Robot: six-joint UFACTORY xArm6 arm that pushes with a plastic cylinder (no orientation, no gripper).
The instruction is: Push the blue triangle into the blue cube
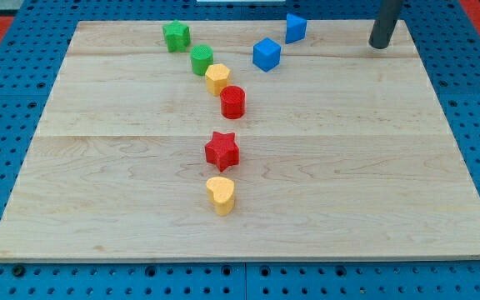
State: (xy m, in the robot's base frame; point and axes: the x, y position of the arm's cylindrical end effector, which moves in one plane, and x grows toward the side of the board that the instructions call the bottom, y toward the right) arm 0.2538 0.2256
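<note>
The blue triangle [296,27] sits near the view's top edge of the wooden board, right of centre. The blue cube [267,54] lies just below and to the left of it, a small gap apart. My tip [378,46] is the lower end of a dark rod at the view's top right. It stands well to the right of the blue triangle, about level with the blue cube, touching neither block.
A green star-like block [176,36], a green cylinder [202,59], a yellow hexagon-like block [217,78] and a red cylinder [233,101] run diagonally from top left. A red star [222,150] and a yellow heart [221,194] lie lower. The wooden board [373,167] rests on blue pegboard.
</note>
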